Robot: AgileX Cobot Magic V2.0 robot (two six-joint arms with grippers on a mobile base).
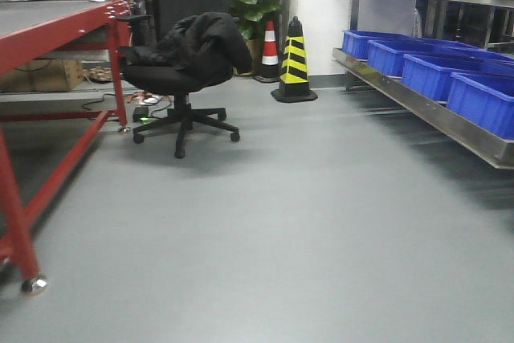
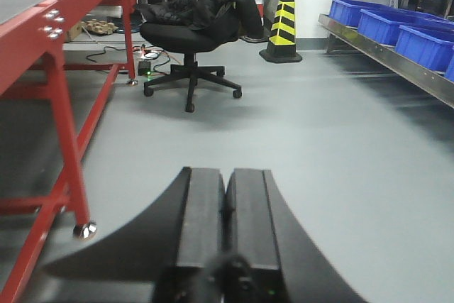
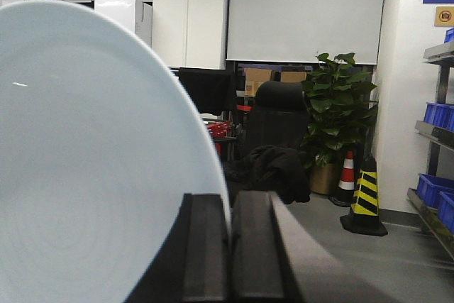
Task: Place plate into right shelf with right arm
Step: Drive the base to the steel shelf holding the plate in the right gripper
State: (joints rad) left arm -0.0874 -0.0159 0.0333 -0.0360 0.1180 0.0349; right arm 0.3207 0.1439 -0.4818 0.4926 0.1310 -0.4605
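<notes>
The pale blue-white plate (image 3: 92, 161) fills the left half of the right wrist view, held on edge. My right gripper (image 3: 230, 204) is shut on its rim, which runs down between the two black fingers. The right shelf (image 1: 426, 114), a shiny steel rack, runs along the right side of the front view and carries blue crates (image 1: 434, 74). It also shows at the right of the left wrist view as the steel shelf (image 2: 386, 62). My left gripper (image 2: 227, 182) is shut with nothing in it, low over the grey floor. Neither arm shows in the front view.
A red-framed table (image 1: 56, 34) stands at the left. A black office chair (image 1: 185, 78) with a dark jacket sits mid-floor. A yellow-black cone (image 1: 294, 62) and a red-white cone (image 1: 269, 50) stand near the shelf's far end, beside a potted plant (image 3: 339, 104).
</notes>
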